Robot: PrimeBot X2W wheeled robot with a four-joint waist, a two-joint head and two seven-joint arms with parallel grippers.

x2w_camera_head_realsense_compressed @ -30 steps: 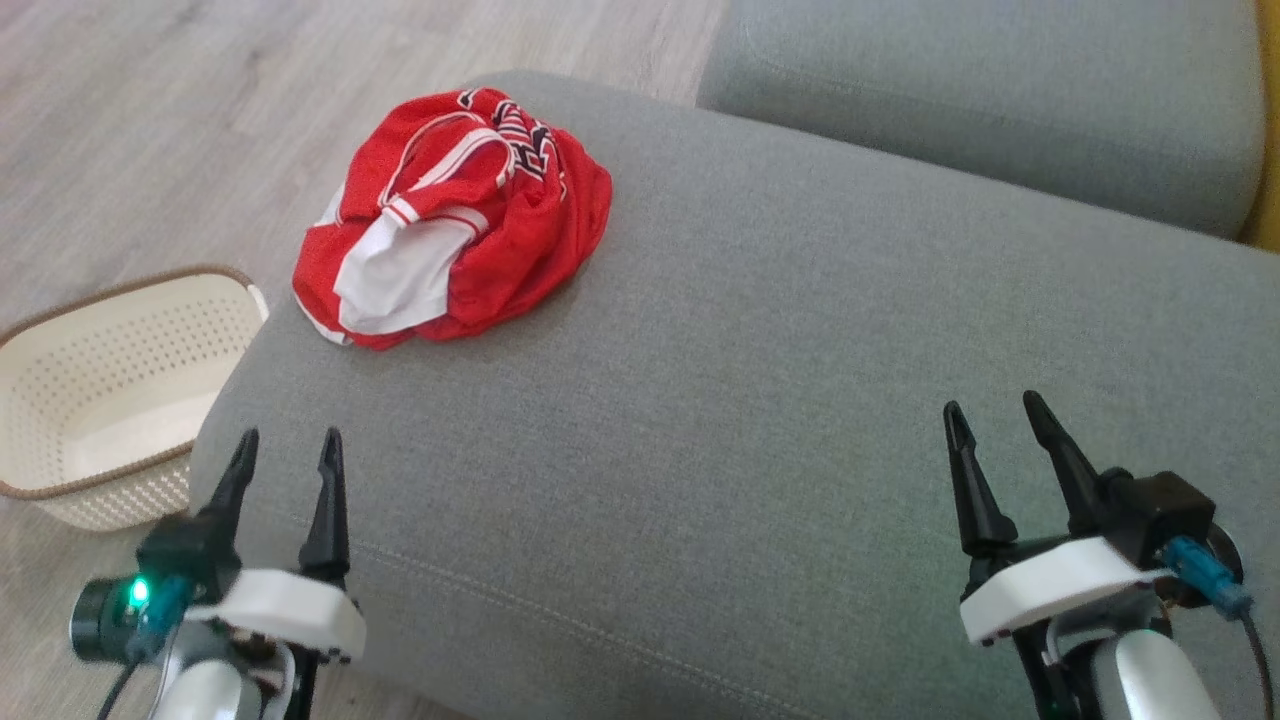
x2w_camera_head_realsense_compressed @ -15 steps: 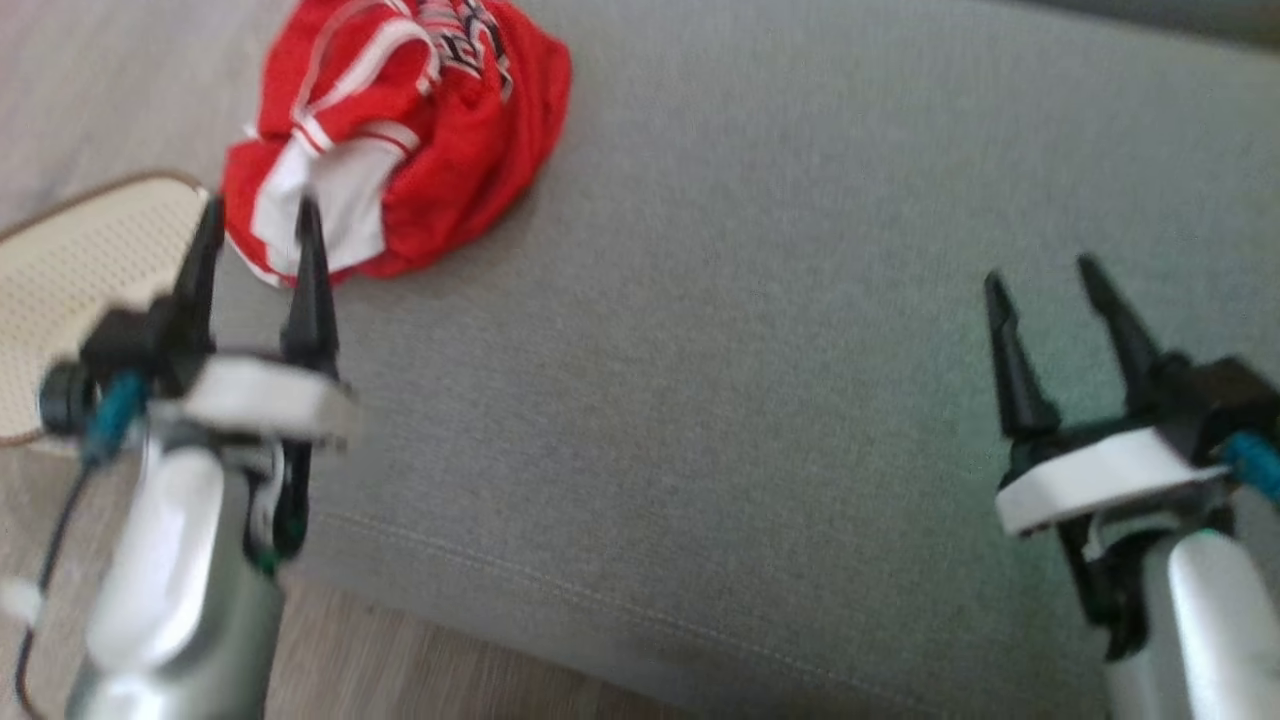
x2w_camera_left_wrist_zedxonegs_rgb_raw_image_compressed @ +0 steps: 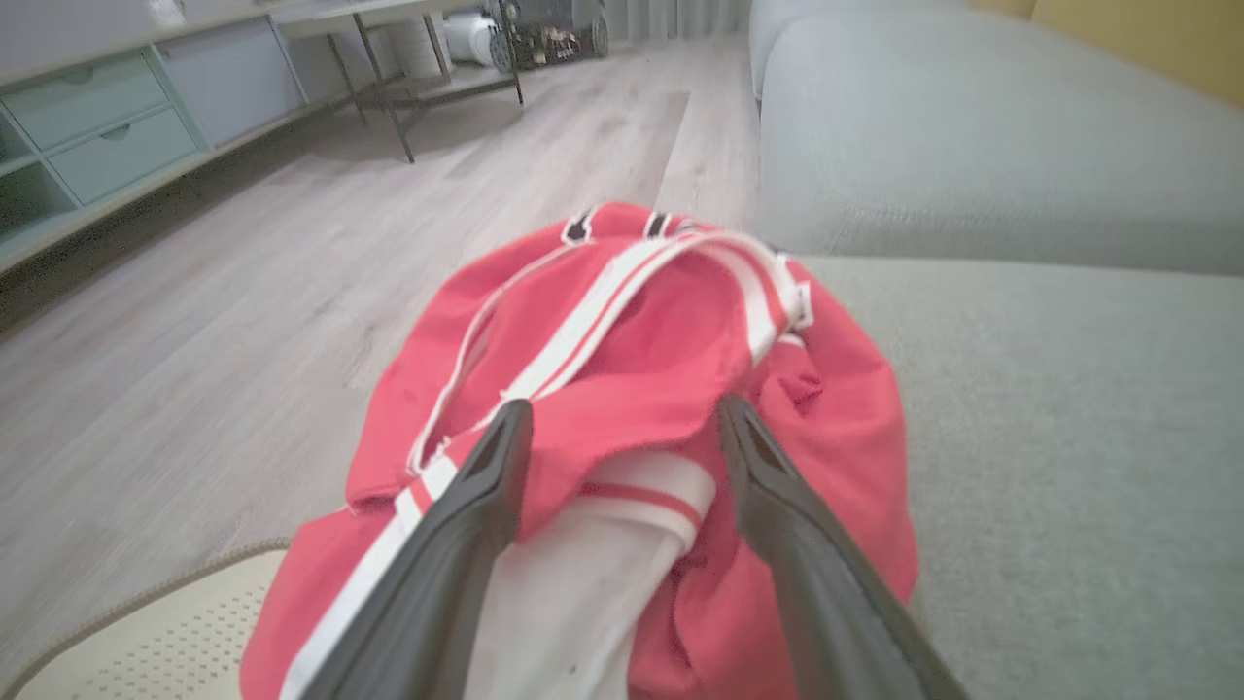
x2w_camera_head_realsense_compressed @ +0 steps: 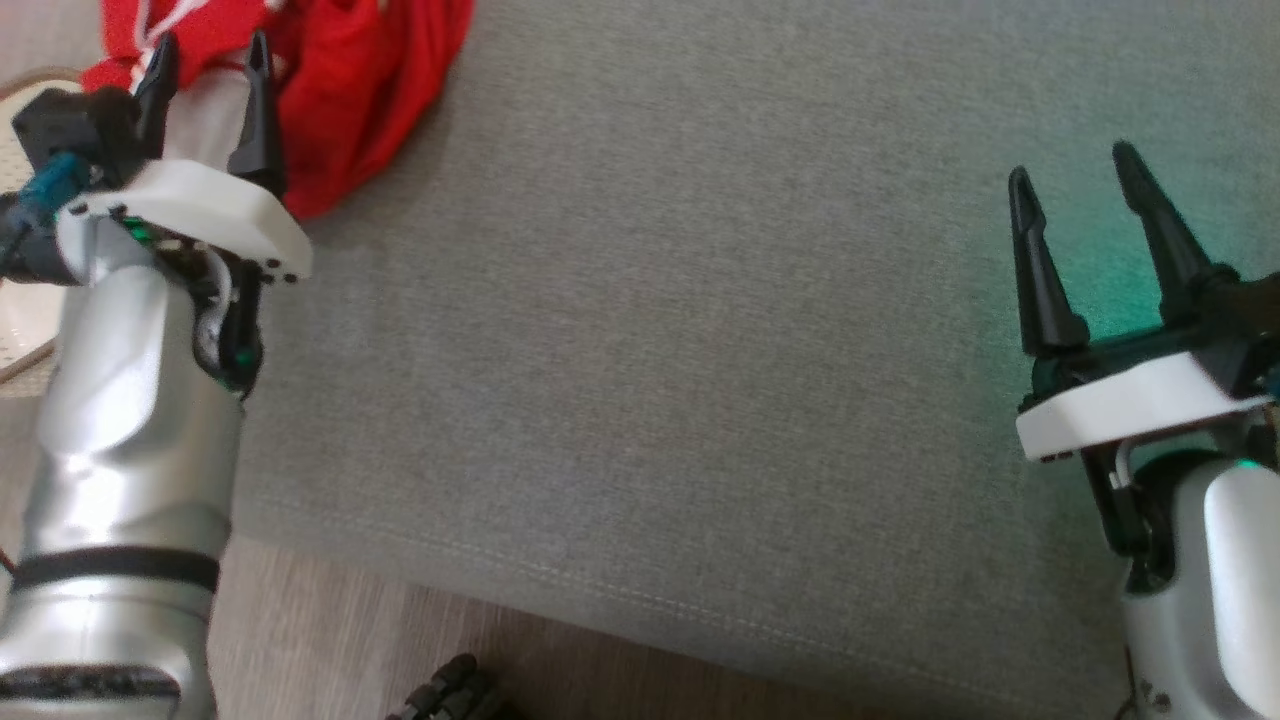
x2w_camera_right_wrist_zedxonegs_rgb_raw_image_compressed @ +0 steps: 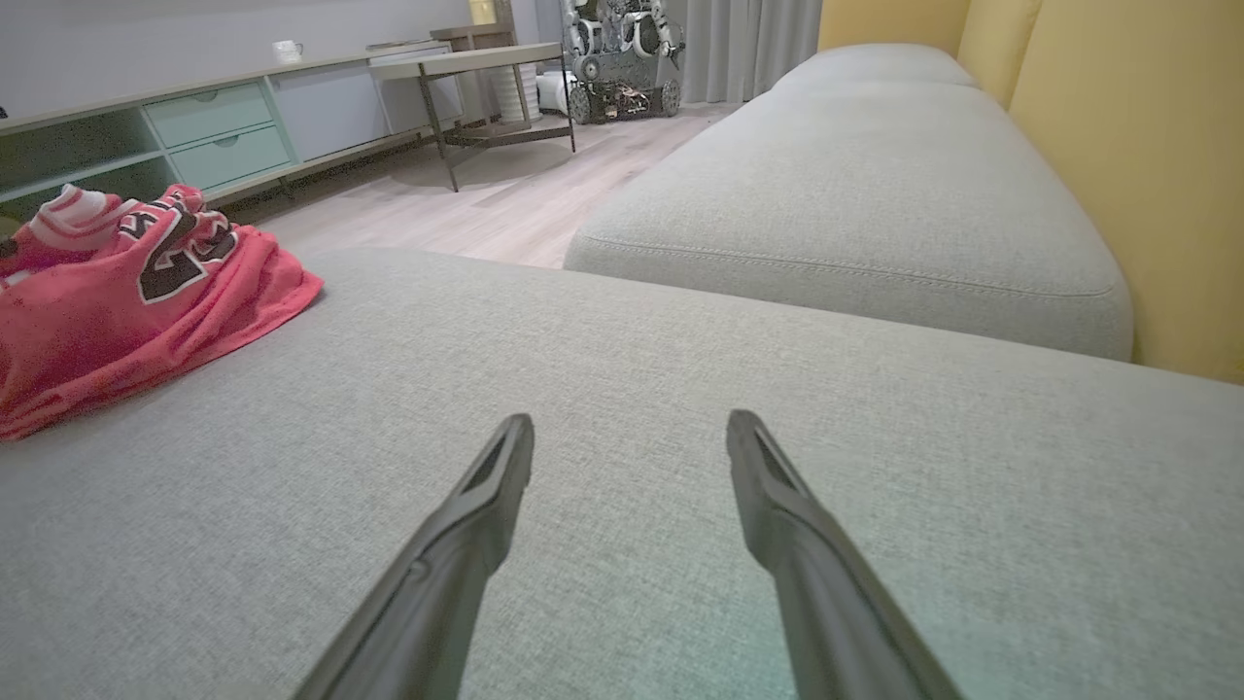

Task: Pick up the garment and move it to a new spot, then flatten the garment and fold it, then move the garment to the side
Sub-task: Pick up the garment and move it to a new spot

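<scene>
**Item 1. Garment** [x2w_camera_head_realsense_compressed: 370, 100]: red jersey with white trim, crumpled in a heap at the 11 o'clock corner of the grey sofa cushion [x2w_camera_head_realsense_compressed: 650, 350], near its edge. Not yet flattened or folded.

**Item 2. Left pincer** [x2w_camera_head_realsense_compressed: 212, 45]: released, jaws wide, nothing held. It sits at 10 o'clock in the head view, over the near side of the heap. In the left wrist view its fingers [x2w_camera_left_wrist_zedxonegs_rgb_raw_image_compressed: 486, 496] stand either side of a white ribbed band under a red fold. Whether the tips touch the cloth cannot be told.

**Item 3. Right pincer** [x2w_camera_head_realsense_compressed: 1072, 165]: released and empty, over bare cushion at 3 o'clock, well apart from the garment.

**Item 4. Basket** [x2w_camera_head_realsense_compressed: 20, 330]: cream, perforated, at 9 o'clock, just beside the cushion edge.

**Step in hand (judged):** the first pick-up.

**Handling notes:**
- Sink the tips deep enough to gather several layers.
- Close on the ribbed band, which likely holds better than the thin red fabric.
- Lift straight up before carrying toward 3 o'clock, where the bare cushion offers room.

**Risk:** a one-layer pinch may let the heap unroll and slide off toward the basket.
</scene>
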